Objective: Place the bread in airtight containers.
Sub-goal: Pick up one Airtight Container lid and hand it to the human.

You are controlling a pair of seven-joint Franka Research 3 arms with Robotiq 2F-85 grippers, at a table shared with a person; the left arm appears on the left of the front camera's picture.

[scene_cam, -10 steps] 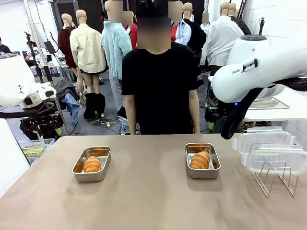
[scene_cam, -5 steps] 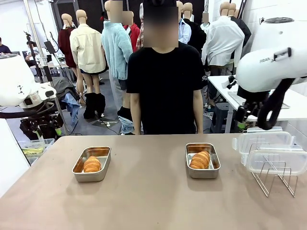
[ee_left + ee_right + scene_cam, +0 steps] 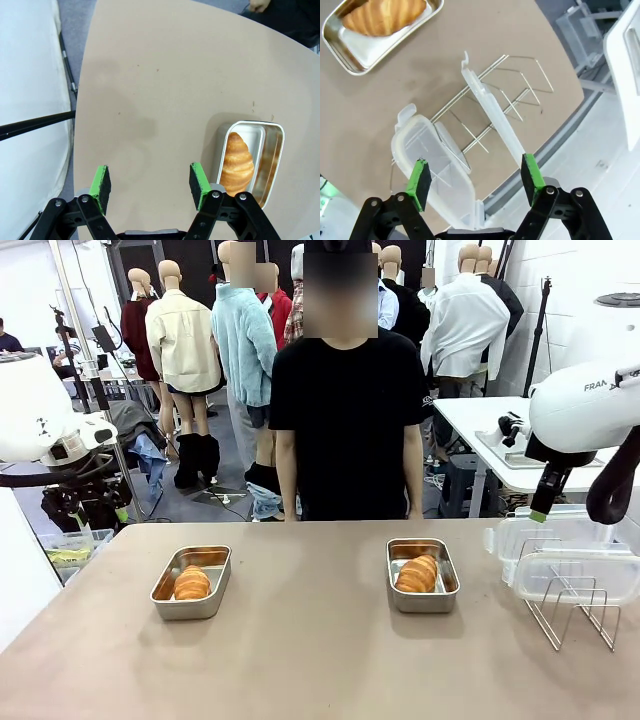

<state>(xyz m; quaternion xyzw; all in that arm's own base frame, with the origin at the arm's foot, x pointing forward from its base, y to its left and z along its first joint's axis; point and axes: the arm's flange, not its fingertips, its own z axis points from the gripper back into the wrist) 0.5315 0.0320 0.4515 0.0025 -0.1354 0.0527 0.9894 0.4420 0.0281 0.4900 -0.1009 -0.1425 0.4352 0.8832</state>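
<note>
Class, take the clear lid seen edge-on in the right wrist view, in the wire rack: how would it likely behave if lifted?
The lid looks thin, so probably light and slightly flexible. Its smooth plastic may slip in a grip. Propped in the wire rack, it could tip if nudged.

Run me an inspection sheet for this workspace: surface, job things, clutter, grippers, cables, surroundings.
Surface: tan table, a few small marks.
Job's things: left croissant in left tin, right croissant in right tin, both unlidded; clear lids rest in the wire rack.
Clutter: nothing seen.
Grippers: left gripper open above the table beside the left tin; right gripper open above the lids.
Cables: loose cables on the floor beyond the table.
Surroundings: a person stands at the far side.
</note>
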